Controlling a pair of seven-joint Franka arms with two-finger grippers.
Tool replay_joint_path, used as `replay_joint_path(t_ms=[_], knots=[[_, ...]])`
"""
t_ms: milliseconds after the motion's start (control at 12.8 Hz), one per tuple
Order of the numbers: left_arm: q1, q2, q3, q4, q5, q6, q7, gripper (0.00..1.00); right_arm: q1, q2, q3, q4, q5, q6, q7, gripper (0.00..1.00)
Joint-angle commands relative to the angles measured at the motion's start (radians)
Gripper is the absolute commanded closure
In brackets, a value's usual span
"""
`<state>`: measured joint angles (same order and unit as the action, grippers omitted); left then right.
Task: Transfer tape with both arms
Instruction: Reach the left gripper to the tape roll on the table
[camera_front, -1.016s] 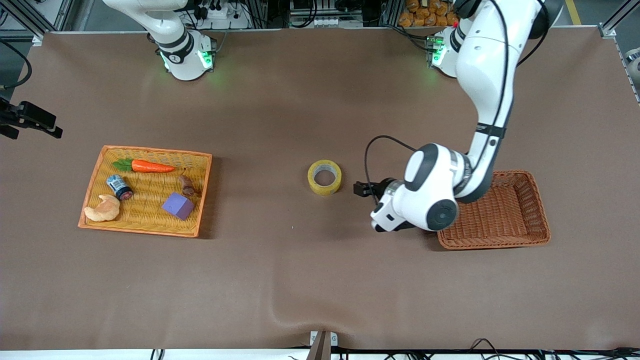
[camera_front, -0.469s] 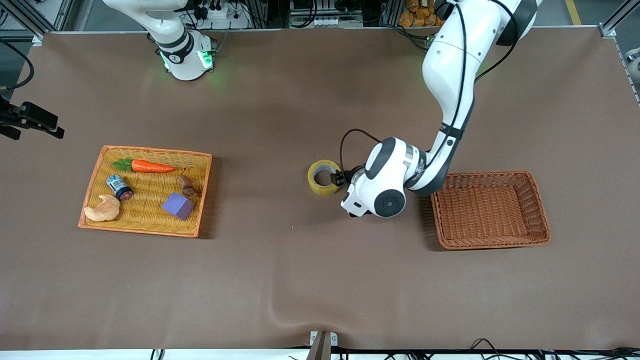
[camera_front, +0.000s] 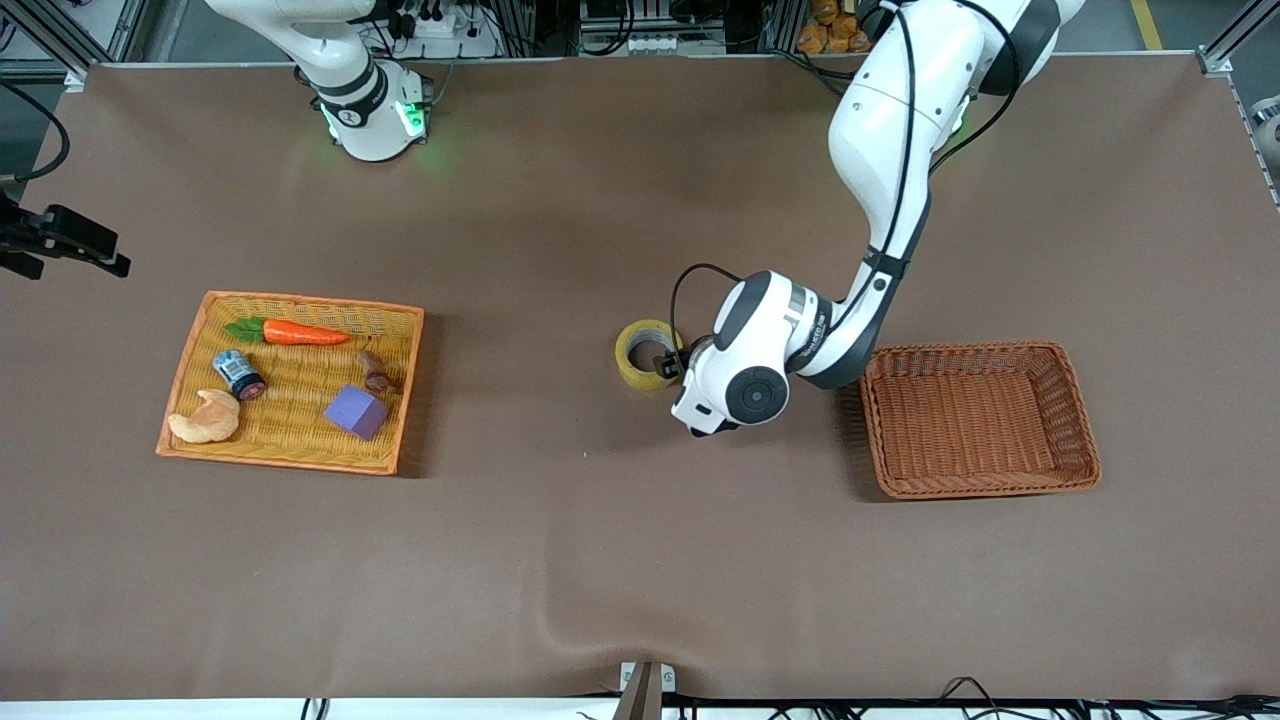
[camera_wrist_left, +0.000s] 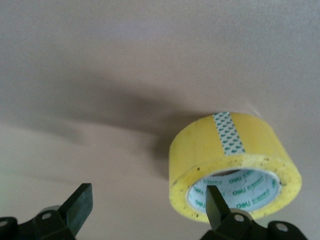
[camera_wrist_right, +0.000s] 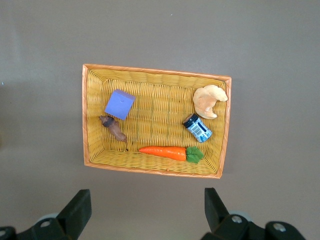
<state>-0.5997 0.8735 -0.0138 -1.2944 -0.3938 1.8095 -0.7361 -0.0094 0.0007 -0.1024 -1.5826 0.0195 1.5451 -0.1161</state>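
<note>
Brown cloth-covered table (camera_front: 560, 560) bears tape (camera_front: 640, 352), two wicker baskets.

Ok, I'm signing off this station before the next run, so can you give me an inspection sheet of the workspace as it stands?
Surface: brown table cover, a ripple at the edge nearest the front camera.
Job's things: yellow tape lying flat on the table, mid-table, not lifted.
Clutter: yellow tray holding a carrot, can, croissant, purple cube and a small brown item; empty brown basket toward the left arm's end.
Grippers: left tool open, fingers above the tape; right tool open, off to the side of the yellow tray, waiting.
Cables: black cable looped at the left wrist.
Surroundings: equipment and wiring by the arm bases.
</note>
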Motion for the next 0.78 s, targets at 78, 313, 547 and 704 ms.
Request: replay_joint_path(t_ms=[78, 313, 547, 704], knots=[[-0.028, 0.018, 0.009, 0.017, 0.023, 0.027, -0.046, 0.00, -0.023, 0.001, 0.012, 0.004, -0.009, -0.008, -0.005, 0.00], [-0.035, 0.019, 0.009, 0.017, 0.024, 0.031, -0.046, 0.00, -0.023, 0.001, 0.012, 0.006, -0.007, -0.008, -0.004, 0.00], [-0.051, 0.030, 0.011, 0.015, 0.026, 0.053, -0.051, 0.00, -0.024, 0.001, 0.012, 0.013, -0.009, -0.008, -0.002, 0.00], [-0.052, 0.032, 0.015, 0.017, 0.038, 0.057, -0.057, 0.00, -0.026, 0.001, 0.012, 0.016, -0.009, -0.008, -0.002, 0.00]])
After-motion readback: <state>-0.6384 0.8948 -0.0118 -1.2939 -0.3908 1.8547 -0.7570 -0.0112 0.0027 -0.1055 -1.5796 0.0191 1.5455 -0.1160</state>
